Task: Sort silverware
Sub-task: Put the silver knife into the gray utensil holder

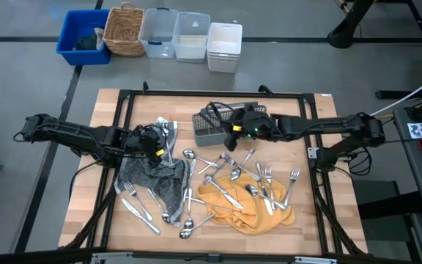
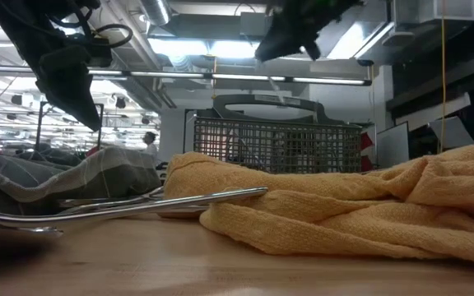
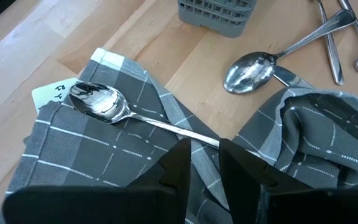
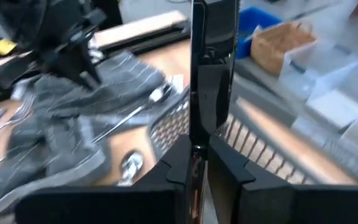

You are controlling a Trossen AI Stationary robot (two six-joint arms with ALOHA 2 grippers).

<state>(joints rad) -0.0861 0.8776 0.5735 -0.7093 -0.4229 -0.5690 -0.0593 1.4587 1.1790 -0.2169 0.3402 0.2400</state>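
Two risks: your left gripper [image 3: 204,163] is empty above the shiny silver spoon's [image 3: 98,102] thin handle; it may slip. The right gripper [image 4: 199,158], upper middle above the grey mesh caddy [image 1: 212,126], pinches a flat silver piece [image 4: 214,68] that may miss.

The desk [image 1: 108,117] carried two cloths, one grey plaid [image 1: 161,180] and one yellow [image 1: 247,209], and one grey mesh caddy [image 1: 215,128]. Roughly two dozen pieces of silverware [image 1: 229,176] lay scattered; overlaps made an exact count impossible. Beyond the desk stood five containers: one blue bin [image 1: 79,33], one wicker basket [image 1: 125,31] and three pale tubs [image 1: 193,37].
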